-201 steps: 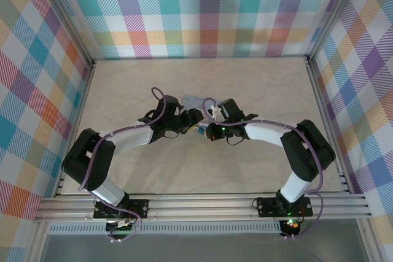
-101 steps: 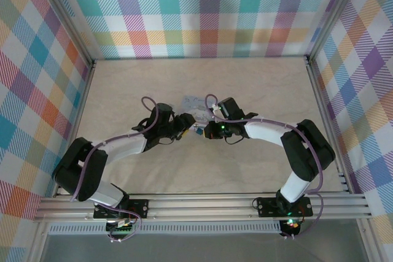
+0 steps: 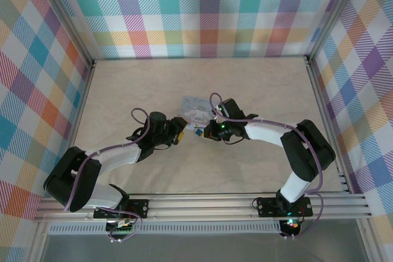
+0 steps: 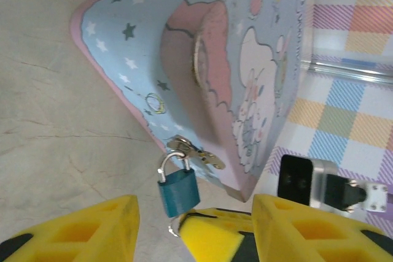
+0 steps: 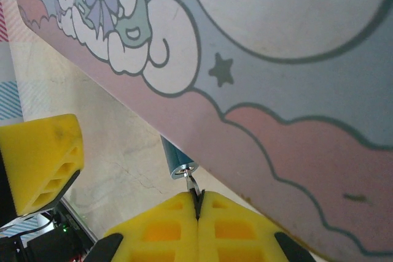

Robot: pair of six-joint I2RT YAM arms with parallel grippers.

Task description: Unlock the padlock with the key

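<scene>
A small teal padlock [image 4: 178, 191] hangs by its silver shackle from the hasp [image 4: 195, 153] on the front of a pale blue cartoon tin [image 4: 245, 47]. My right gripper [image 5: 198, 204] is shut on the key [image 5: 193, 184], whose blade sits in the keyhole at the bottom of the padlock [image 5: 177, 157]. My left gripper [image 4: 195, 216] is open, its yellow fingers [image 4: 80, 228] standing on either side below the padlock without touching it. In the top view the padlock [image 3: 196, 129] lies between the left gripper [image 3: 180, 129] and the right gripper [image 3: 206, 131].
The tin [image 3: 196, 107] stands mid-table just behind both grippers. Plaid walls [image 3: 202, 10] close in the back and both sides. The right gripper's finger [image 4: 215, 237] sits between my left fingers, close under the padlock. Bare table [image 3: 258, 84] lies to the right and back.
The left arm has stretched out lower, and its wrist has drawn back left, away from the tin. The right arm has hardly moved.
</scene>
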